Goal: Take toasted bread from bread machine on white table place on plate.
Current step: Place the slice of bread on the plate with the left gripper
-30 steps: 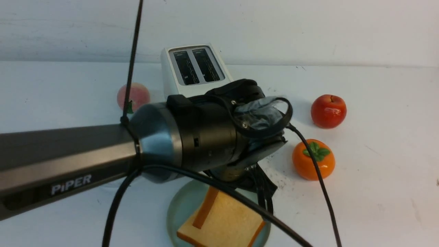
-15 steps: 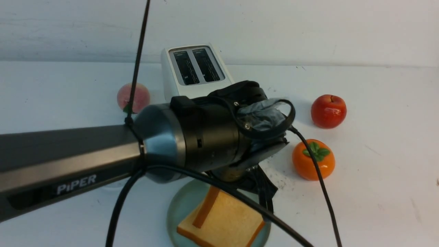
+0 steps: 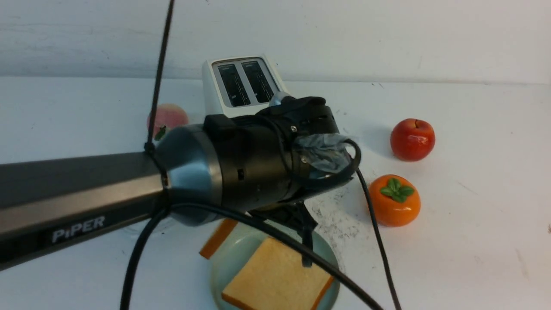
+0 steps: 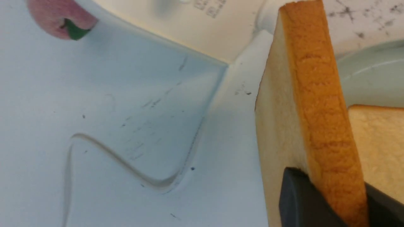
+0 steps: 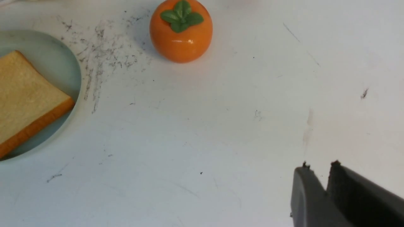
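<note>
Front view: the left arm (image 3: 86, 193) is reaching across the bench (image 3: 473, 241) and hiding its own grip. The flat slice (image 3: 277, 282) is lying on the plate (image 3: 234, 260). The orange crust of the held slice (image 3: 217, 239) is poking out from under the wrist, by the plate's left rim. The bread machine (image 3: 243, 82) is standing behind, both slots showing dark and empty.

Left wrist view: the left tool (image 4: 329, 183) is pinching the held slice across its two pale faces near one end. The slice is standing on edge with its crust toward the camera and the flat slice just beside it. Whether it is touching the plate is not showing.

Right wrist view: the right tool (image 5: 319, 170) is hanging over bare bench, well apart from the plate. Its fingers are almost pressed together and gripping nothing. An orange toy fruit (image 5: 181, 31) is sitting near the plate.

The slice is looking light and spongy, with porous faces that should be offering good friction. A moderate squeeze across the faces, close to a crust edge, is probably enough; more would only be denting it. Released on edge it is likely to topple, perhaps half off the rim, so laying it flat first seems wise.
</note>
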You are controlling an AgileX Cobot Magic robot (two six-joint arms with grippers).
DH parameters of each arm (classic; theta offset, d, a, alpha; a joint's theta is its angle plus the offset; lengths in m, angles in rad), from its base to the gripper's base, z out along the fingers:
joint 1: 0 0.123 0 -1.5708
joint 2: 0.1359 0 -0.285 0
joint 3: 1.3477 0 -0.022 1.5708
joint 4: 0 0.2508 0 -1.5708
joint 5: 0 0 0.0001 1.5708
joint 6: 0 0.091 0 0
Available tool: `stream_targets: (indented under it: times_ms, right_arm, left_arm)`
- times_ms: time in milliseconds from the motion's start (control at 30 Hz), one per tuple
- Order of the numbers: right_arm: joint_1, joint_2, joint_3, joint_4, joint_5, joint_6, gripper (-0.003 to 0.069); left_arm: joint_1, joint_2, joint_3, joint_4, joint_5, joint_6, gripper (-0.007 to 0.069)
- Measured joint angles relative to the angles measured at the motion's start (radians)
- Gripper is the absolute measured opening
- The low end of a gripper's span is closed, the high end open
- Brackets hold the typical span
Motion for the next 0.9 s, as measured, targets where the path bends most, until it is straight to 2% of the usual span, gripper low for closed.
stream_targets:
  times_ms: [233, 467, 900]
  right_arm:
    - [0.0, 0.0, 0.0, 0.0, 0.0, 0.0, 0.0119]
    - [0.0, 0.0, 0.0, 0.0, 0.0, 0.0, 0.0126]
    - [0.0, 0.0, 0.0, 0.022, 0.001, 0.0, 0.0135]
  left_arm:
    - [0.0, -0.021, 0.0, -0.021, -0.019, -0.043, 0.0094]
    - [0.0, 0.056, 0.001, -0.082, -0.081, -0.047, 0.0094]
    - [0.0, 0.087, 0.002, -0.131, -0.086, -0.047, 0.0094]
